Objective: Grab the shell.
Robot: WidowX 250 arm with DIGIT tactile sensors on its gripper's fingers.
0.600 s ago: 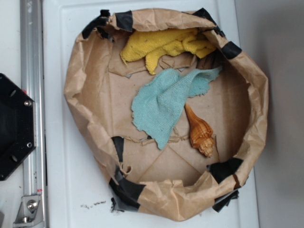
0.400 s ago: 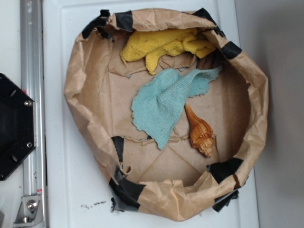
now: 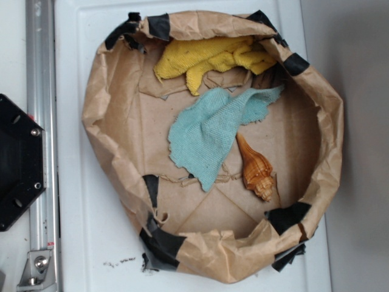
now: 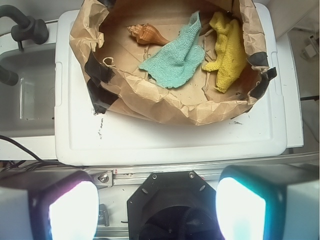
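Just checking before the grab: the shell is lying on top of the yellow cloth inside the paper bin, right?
Not quite. The shell lies on the paper bin's bare floor beside the blue-green cloth, its tip near that cloth's edge. The yellow cloth is bunched at the far rim. The exterior view shows this.

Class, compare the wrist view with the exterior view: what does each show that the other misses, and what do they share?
Only the wrist view shows the gripper, its two fingers blurred and wide apart at the bottom edge, well short of the bin, plus a clear sink-like tub at left. Only the exterior view shows the bin's whole floor from straight above. Both show the paper bin, the shell, the teal cloth, the yellow cloth and the black base.
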